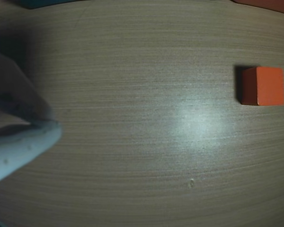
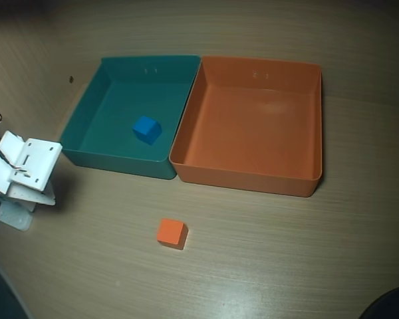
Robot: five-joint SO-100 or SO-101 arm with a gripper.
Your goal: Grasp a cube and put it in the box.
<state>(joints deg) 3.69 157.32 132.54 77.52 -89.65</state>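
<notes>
The small orange cube (image 2: pixel 171 233) sits alone on the wooden table, in front of the gap between the two boxes. In the wrist view the cube (image 1: pixel 262 85) lies at the right edge. The orange box (image 2: pixel 246 181) stands behind it to the right with nothing inside; a sliver of the box (image 1: pixel 270 4) shows at the top right of the wrist view. My gripper (image 2: pixel 16 216) hovers at the table's left side, well left of the cube. In the wrist view the gripper (image 1: pixel 49 124) has its white fingers pressed together and holds nothing.
A teal box (image 2: pixel 116 163) stands flush against the orange box's left wall and holds a blue cube (image 2: pixel 147 129). A corner of the teal box (image 1: pixel 38 3) shows at the top left of the wrist view. Bare tabletop lies between my gripper and the orange cube.
</notes>
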